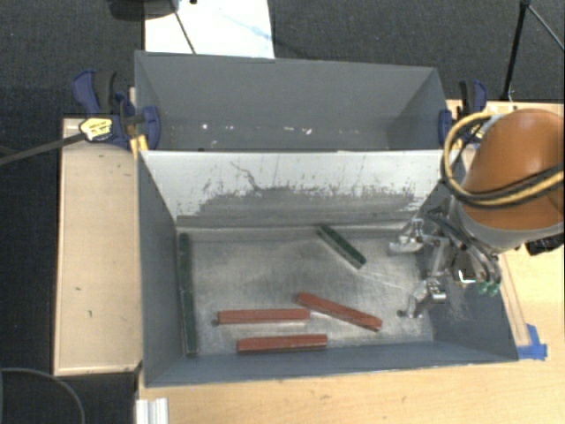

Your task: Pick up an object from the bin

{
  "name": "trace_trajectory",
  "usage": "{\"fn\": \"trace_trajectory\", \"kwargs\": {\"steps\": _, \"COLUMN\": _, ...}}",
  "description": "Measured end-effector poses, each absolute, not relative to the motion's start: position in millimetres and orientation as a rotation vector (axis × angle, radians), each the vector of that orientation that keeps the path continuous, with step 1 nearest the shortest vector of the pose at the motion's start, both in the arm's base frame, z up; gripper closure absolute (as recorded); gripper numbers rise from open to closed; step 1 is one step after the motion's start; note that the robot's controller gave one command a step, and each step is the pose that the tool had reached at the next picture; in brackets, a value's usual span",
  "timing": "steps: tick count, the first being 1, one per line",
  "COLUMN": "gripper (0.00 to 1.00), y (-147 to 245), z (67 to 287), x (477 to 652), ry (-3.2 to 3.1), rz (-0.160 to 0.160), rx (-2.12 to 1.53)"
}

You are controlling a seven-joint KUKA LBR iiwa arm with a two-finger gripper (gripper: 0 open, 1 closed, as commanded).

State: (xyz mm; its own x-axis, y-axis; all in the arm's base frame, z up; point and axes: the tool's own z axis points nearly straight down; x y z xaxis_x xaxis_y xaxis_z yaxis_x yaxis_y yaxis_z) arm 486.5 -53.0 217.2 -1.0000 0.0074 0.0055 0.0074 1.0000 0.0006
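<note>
While the claw (422,300) sits lower right, its width cannot be told. Likely risk: the nearby flat red bar (340,311) skids aside.

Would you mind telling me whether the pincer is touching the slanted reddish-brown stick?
Apart. The camera view shows bare bin floor between the pincer and the right end of the slanted reddish-brown stick.
</note>
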Motion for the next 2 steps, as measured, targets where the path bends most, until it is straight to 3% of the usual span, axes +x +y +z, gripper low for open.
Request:
{"fn": "trace_trajectory", "kwargs": {"steps": 1, "gripper": 0.00, "y": -52.8, "z": 220.9, "x": 488.2, "ry": -3.144, "rz": 0.001, "rx": -0.008}}
{"fn": "trace_trajectory", "kwargs": {"steps": 2, "gripper": 0.00, "y": -57.9, "z": 183.6, "x": 487.7, "ry": -3.147, "rz": 0.001, "rx": 0.124}}
